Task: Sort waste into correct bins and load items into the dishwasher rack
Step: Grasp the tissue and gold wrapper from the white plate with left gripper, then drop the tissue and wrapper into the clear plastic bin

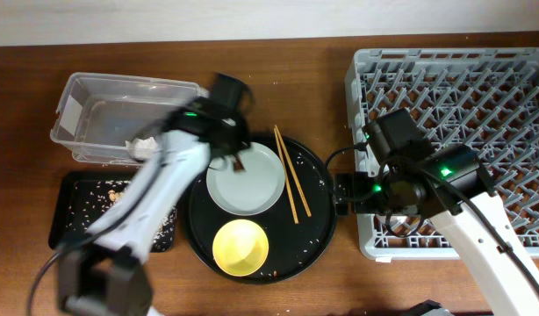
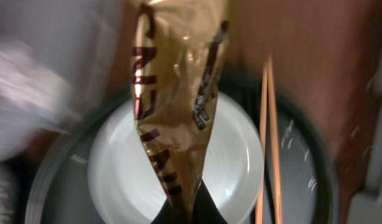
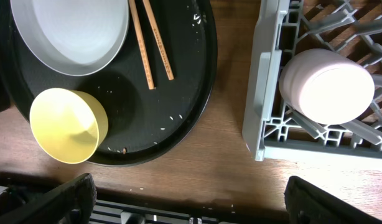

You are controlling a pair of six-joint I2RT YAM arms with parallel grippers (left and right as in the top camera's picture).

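Observation:
My left gripper (image 2: 183,210) is shut on the long golden-brown wrapper (image 2: 178,93) and holds it above the round grey plate (image 2: 234,168). In the overhead view this gripper (image 1: 233,151) is at the plate's (image 1: 247,183) far edge, and the arm is blurred. The wooden chopsticks (image 1: 291,173) and the small yellow bowl (image 1: 240,247) lie on the round black tray (image 1: 318,219). My right gripper (image 3: 191,199) is open and empty over the table, between the round tray and the dishwasher rack (image 1: 463,96). A pink cup (image 3: 328,84) sits upside down in the rack's near corner. The blue cup is out of view.
The clear tub (image 1: 94,105) stands at the back left with white tissue (image 1: 147,146) in it. The shallow black tray (image 1: 72,224) in front of it holds beige scraps (image 1: 111,195). Rice crumbs dot the round tray.

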